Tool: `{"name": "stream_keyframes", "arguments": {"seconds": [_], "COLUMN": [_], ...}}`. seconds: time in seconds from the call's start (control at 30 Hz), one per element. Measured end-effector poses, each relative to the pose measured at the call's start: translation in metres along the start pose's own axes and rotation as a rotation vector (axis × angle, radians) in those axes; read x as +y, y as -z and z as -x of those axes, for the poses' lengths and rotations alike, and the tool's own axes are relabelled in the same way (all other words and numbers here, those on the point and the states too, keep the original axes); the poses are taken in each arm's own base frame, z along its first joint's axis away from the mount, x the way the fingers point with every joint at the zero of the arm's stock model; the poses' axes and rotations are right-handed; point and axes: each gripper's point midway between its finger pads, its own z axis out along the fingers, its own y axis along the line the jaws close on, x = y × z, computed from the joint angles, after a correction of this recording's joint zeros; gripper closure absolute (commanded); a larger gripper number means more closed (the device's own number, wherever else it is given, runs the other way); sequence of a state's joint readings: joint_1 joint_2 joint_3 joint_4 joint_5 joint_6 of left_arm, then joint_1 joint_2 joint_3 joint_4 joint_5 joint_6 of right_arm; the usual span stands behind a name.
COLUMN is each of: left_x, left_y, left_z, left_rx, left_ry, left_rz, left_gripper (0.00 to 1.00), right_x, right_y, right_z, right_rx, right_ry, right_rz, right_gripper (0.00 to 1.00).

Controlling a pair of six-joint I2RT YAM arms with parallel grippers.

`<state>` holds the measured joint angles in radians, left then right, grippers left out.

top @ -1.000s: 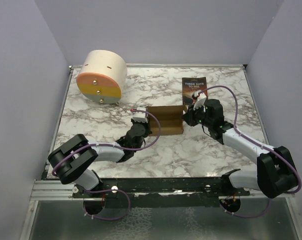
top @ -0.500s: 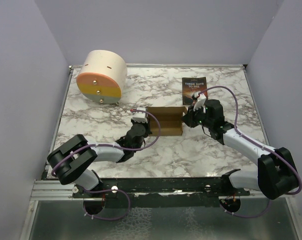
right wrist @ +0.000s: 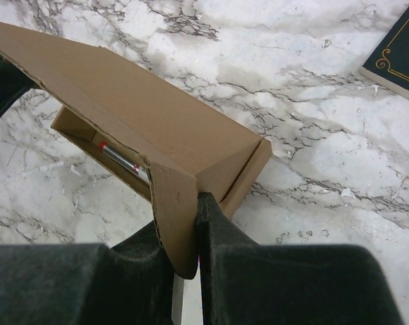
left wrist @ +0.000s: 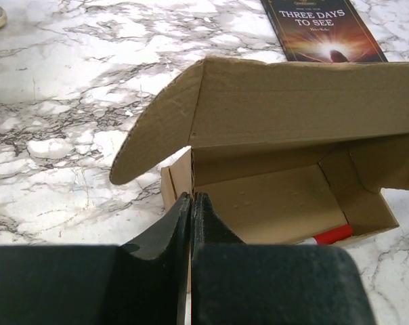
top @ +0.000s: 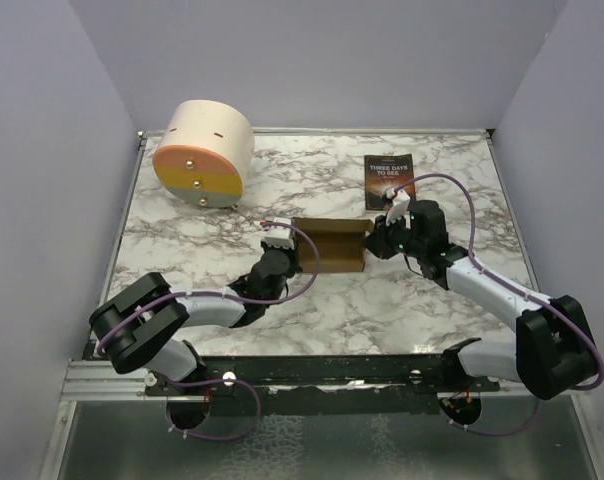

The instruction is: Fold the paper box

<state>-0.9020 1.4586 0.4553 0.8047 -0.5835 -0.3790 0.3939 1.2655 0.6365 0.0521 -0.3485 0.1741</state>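
Seen from the top camera, the cream cylinder (top: 204, 152) sat at ten o'clock from the paper box (top: 330, 243), which lay mid-table with its walls up and its lid raised. At the box's nine o'clock end the left gripper (left wrist: 191, 198) was clenched tight, tips against the near corner, with the end wall's cardboard between them. At three o'clock the right gripper (right wrist: 185, 223) pinched the lid's side flap. The book (top: 388, 178) lay at one o'clock. The step looked like closing the lid; next, that flap probably needed steering inside the end wall while the left braced the box.
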Motion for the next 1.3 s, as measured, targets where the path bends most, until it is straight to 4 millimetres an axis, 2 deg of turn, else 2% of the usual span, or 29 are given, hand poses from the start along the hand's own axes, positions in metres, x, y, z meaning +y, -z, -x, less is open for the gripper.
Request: {"name": "stream_keyframes", "arguments": {"seconds": [0.5,0.67,0.8,0.9,0.93,1.0,1.07,1.17,1.3], "left_x": [-0.002,-0.007,-0.012,-0.014,-0.013,-0.014,-0.014,-0.02,-0.022], "left_y": [0.009,0.013,0.02,0.027,0.042,0.046,0.064,0.088,0.114], "left_z": [-0.008,-0.009,-0.005,0.005,0.015,0.016,0.017,0.046,0.094], "left_rx": [0.03,0.042,0.051,0.037,0.032,0.041,0.057,-0.004,-0.124], "left_ry": [-0.005,-0.001,0.01,0.035,0.066,0.064,0.07,0.111,0.173], "left_rz": [-0.044,-0.069,-0.094,-0.116,-0.146,-0.162,-0.217,-0.305,-0.368], "left_gripper": [0.98,0.76,0.69,0.66,0.65,0.64,0.58,0.49,0.48], "right_x": [-0.002,-0.004,-0.005,-0.007,-0.009,-0.009,-0.009,-0.009,-0.009], "right_y": [0.004,0.006,0.007,0.007,0.007,0.007,0.007,0.007,0.007], "right_z": [-0.011,-0.014,-0.015,-0.015,-0.015,-0.015,-0.015,-0.015,-0.015], "right_rx": [0.04,0.042,0.043,0.043,0.043,0.043,0.043,0.043,0.044], "right_ry": [0.107,0.126,0.131,0.134,0.134,0.134,0.134,0.136,0.138], "right_rz": [0.0,-0.01,-0.017,-0.025,-0.037,-0.038,-0.039,-0.039,-0.039], "right_gripper": [0.87,0.87,0.87,0.87,0.87,0.87,0.87,0.87,0.87]}}
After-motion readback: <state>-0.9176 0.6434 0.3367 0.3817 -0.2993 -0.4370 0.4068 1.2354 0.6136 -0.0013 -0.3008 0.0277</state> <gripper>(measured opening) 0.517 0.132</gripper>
